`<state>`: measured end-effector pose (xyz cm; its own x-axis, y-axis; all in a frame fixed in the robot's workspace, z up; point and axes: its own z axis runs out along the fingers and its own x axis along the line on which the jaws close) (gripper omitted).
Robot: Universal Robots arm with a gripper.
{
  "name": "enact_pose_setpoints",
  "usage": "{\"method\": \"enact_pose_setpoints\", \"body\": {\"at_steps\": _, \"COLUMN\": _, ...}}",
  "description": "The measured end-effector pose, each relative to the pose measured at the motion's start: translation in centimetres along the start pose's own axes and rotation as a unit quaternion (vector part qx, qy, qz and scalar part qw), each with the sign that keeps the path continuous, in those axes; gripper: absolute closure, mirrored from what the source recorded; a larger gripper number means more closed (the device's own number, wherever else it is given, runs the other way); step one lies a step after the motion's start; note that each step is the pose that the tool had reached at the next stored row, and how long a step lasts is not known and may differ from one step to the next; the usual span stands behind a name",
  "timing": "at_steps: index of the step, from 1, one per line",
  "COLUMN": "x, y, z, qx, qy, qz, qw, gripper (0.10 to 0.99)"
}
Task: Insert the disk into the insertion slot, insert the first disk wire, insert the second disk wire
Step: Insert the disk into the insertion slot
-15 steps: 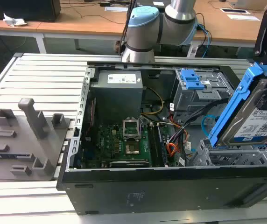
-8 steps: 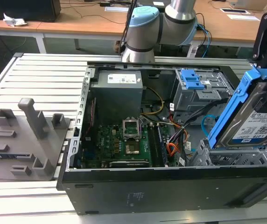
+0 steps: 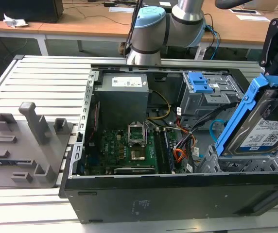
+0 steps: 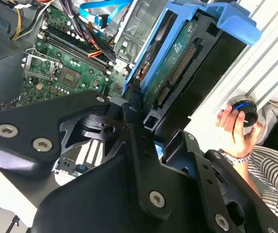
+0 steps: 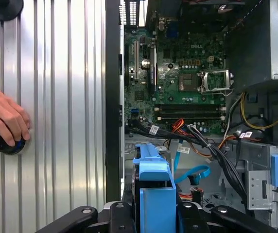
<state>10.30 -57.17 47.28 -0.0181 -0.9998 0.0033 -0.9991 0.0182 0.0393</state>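
Table point(image 3: 42, 82): ribbed aluminium surface under everything, running wide across the exterior view.
Computer case point(image 3: 178, 199): black tower lying on its side on the table, side panel off, insides open from above.
Robot arm point(image 3: 151, 29): grey with pale blue joint caps, rising behind the case.
Grey fixture point(image 3: 27, 145): flat moulded plate with upright posts, on the table at the exterior view's left, just beside the case.
Power supply point(image 3: 122, 97): grey box in the far part of the case.
Motherboard point(image 3: 129, 145): green board on the case floor, in front of the power supply.
Tall cage point(image 3: 202, 94): solid grey metal with a blue latch on top, to the exterior view's right of the power supply.
Insertion slot point(image 3: 246, 162): grey perforated bay at the near corner of the case on the exterior view's right.
Disk point(image 3: 268, 131): in a blue carrier, tilted steeply, lower end at the slot's mouth, most of it above the bay.
Gripper point(image 3: 275, 68): black claw closed onto the disk's upper end, gripping it by its sides.
Blue cable point(image 3: 216, 127): loose flat loop between the tall cage and the disk.
Hand point(image 5: 5, 116): a person's, resting on the table outside the case.
Knob point(image 5: 5, 143): dark and round, under that hand's fingers.
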Motion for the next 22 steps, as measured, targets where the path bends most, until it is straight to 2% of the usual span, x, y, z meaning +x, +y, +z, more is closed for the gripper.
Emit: {"method": "enact_pose_setpoints", "body": {"at_steps": 22, "x": 0.0, "y": -0.04, "z": 0.92, "qx": 0.0, "qy": 0.0, "qz": 0.0, "qw": 1.0, "gripper": 0.725}}
